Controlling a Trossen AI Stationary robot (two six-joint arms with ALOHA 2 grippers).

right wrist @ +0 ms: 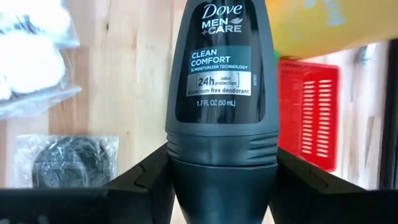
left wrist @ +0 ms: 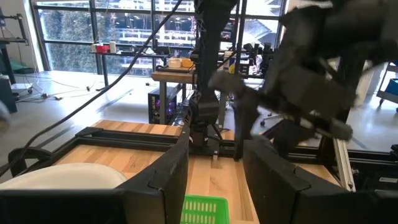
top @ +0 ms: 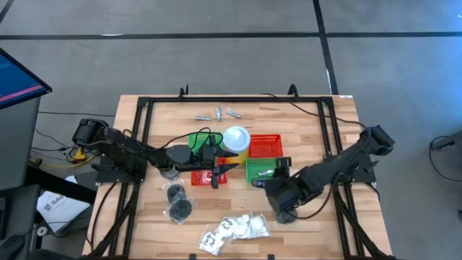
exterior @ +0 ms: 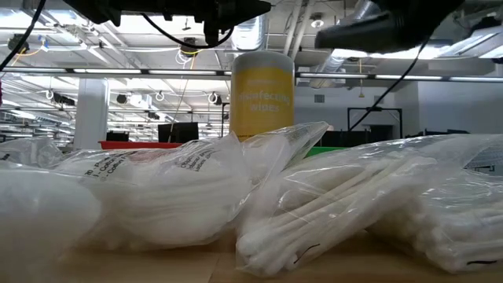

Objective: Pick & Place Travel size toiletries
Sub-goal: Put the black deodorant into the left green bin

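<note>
My right gripper hangs over the table's near right part, shut on a dark roll-on deodorant bottle. My left gripper stands open and level above the baskets at the table's middle, with nothing between its fingers. Clear bags of white cotton pieces lie at the near edge, and bags of dark round pieces lie to their left. Small silvery metal pieces rest near the far edge. My right gripper pinches the bottle's ribbed grey cap end between its two fingers, one on each side. The fingers slant down from above. The bottle's labelled body sticks out past the fingertips, in line with them, clear of the table.
A yellow canister of disinfecting wipes with a white lid stands at the middle among two red mesh baskets and two green ones. A black frame runs along the table's left, far and right sides.
</note>
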